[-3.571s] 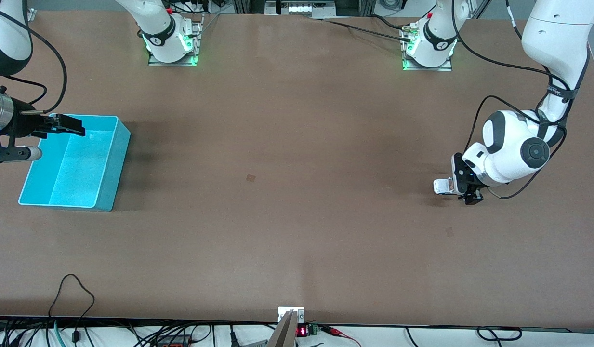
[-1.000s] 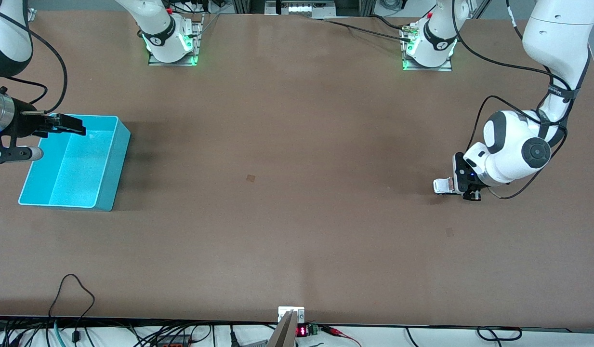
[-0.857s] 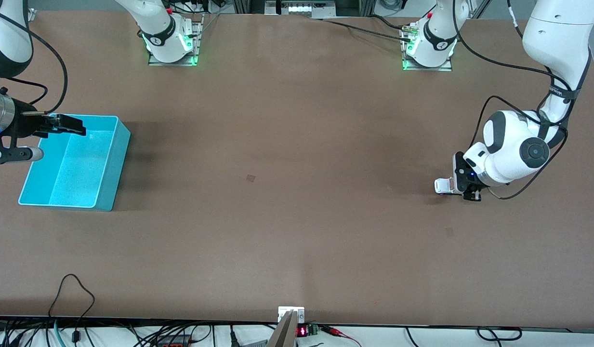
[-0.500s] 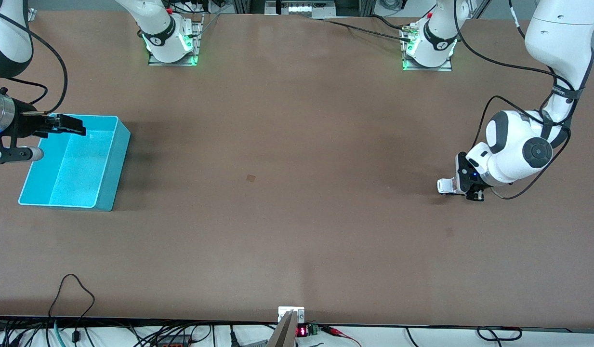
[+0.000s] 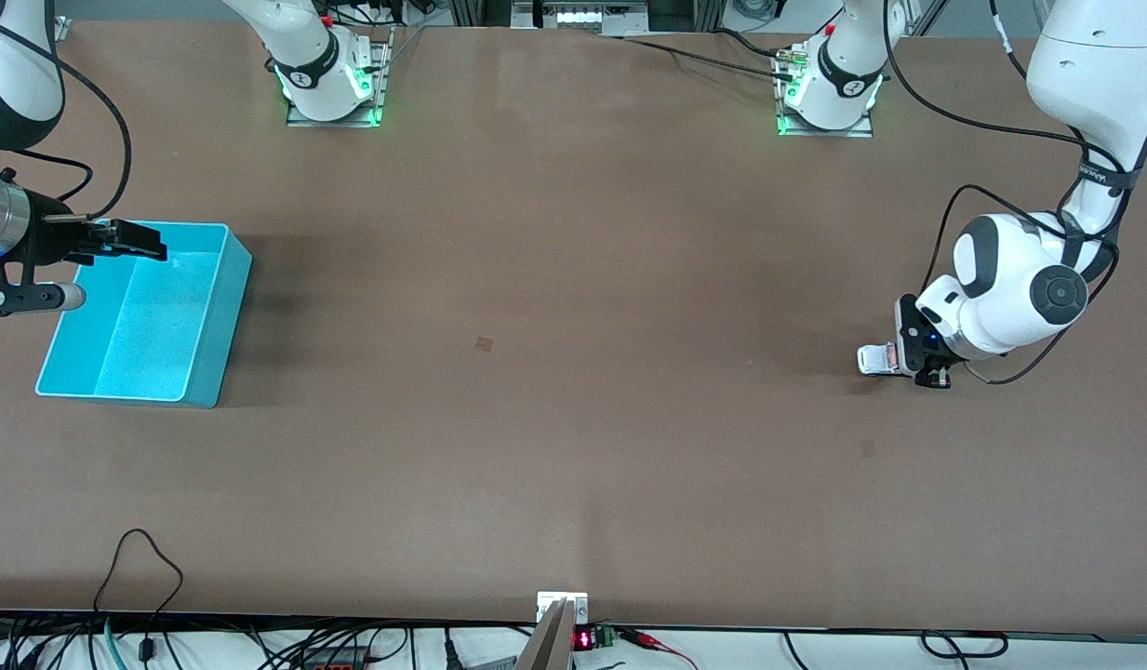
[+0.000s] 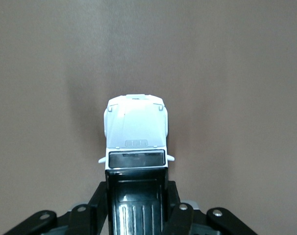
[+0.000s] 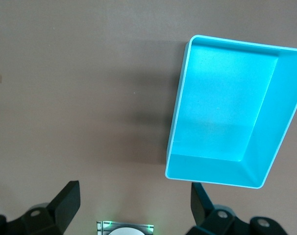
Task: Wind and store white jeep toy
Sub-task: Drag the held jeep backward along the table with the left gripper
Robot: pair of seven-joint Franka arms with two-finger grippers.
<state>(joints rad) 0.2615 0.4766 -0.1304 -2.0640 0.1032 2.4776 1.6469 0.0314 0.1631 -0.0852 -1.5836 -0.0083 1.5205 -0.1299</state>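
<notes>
The white jeep toy (image 5: 874, 359) with its black roof is low on the brown table near the left arm's end. My left gripper (image 5: 915, 358) is shut on it, one finger on each side of the rear body. In the left wrist view the jeep (image 6: 136, 129) points away from the gripper (image 6: 137, 196), with its white bonnet showing in front of the black roof. My right gripper (image 5: 131, 242) is open and empty, waiting over the cyan bin (image 5: 221, 326) at the right arm's end. The bin (image 7: 207, 169) is empty in the right wrist view, beside the gripper (image 7: 136, 198).
The two arm bases (image 5: 331, 88) (image 5: 826, 98) stand along the table edge farthest from the front camera. Cables (image 5: 145, 568) and a small display lie at the edge nearest to it. A small dark mark (image 5: 484, 343) is on the table's middle.
My left gripper has dragged the jeep a short way along the table toward the left arm's end. The right arm has not moved.
</notes>
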